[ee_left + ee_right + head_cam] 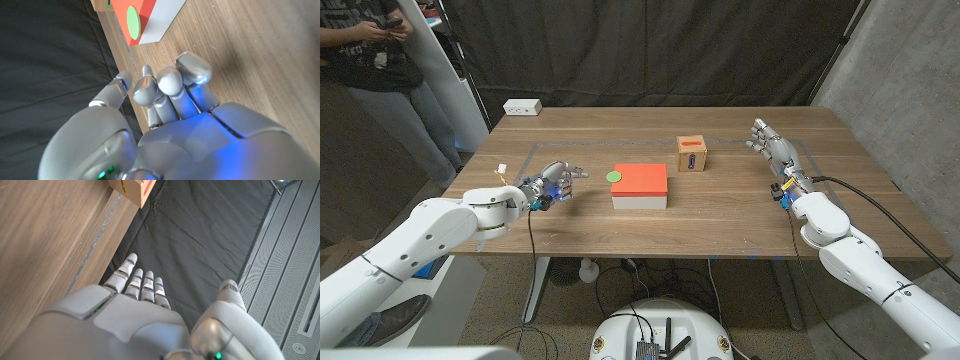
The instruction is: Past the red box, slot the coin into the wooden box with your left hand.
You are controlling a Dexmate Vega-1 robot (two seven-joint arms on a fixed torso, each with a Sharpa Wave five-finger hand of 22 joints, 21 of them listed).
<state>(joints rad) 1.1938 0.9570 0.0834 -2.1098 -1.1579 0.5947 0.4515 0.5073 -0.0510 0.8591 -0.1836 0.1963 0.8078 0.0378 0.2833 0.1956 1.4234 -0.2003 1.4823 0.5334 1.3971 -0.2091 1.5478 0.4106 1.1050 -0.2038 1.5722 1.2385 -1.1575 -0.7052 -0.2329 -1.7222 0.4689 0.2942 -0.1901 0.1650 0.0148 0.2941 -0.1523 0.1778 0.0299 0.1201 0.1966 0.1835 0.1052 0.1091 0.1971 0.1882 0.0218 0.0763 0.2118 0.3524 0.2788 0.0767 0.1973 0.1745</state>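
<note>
Here there is 1 coin [614,177], green and round, lying on top, at the left edge of the 1 red box [641,180]. The left wrist view also shows the coin on that box. The red box has a white lower part and stands near the middle. Behind it, a little to the right, stands 1 wooden box [692,153] with a red strip on top and a purple mark on its front face. So the red box is between the left hand [551,185] and the wooden box.

The left hand is above the surface to the left of the coin, apart from it; its fingers [170,82] are curled narrow and hold nothing. The right hand [772,146] is near the right edge, well apart from the boxes, with fingers [142,282] stretched out and empty.

1 white small device [522,107] lies at the far left corner. 1 person [380,70] stands beyond the surface on the left.
</note>
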